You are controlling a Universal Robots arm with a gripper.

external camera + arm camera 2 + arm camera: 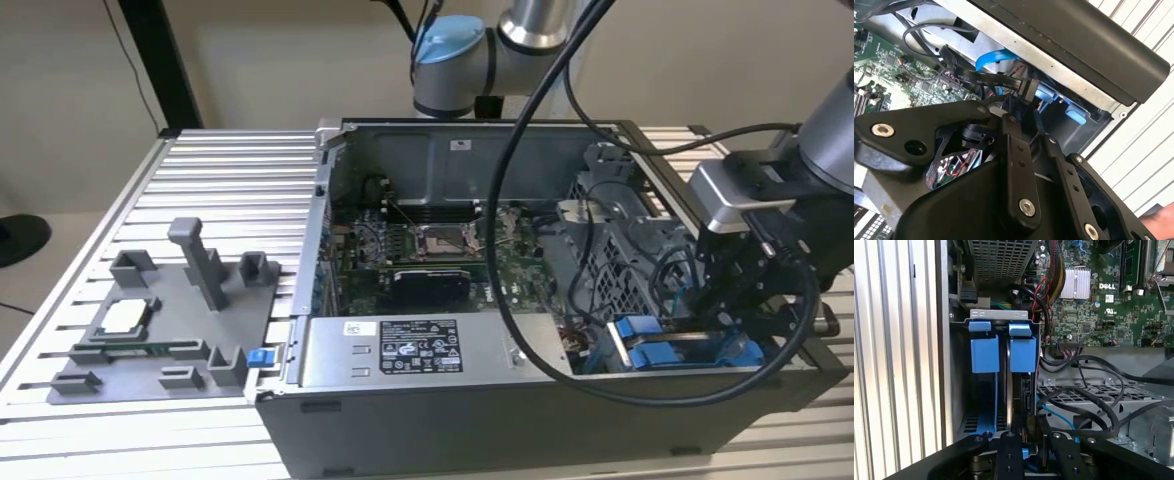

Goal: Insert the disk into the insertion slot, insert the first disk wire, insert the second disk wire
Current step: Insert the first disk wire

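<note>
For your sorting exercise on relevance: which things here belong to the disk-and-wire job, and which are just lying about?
Job: insertion slot, black-plugged wire, blue wire, hand.
Lying about: grey fixture tray, power-supply box, circuit board.

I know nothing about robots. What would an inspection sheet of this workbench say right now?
Surface: slatted aluminium table, carrying an open computer case.
Job's things: insertion slot with blue tabs; a dark slab, probably the disk, stands edge-on inside it.
Clutter: grey fixture tray with small parts at the exterior view's left; labelled power-supply box inside the case.
Grippers: gripper lowered into the case at the slot, close to a black connector.
Cables: flat blue cable near the slot; black cable loops beside it; arm's own black cables hang over the case.
Surroundings: plain wall, black post.
</note>
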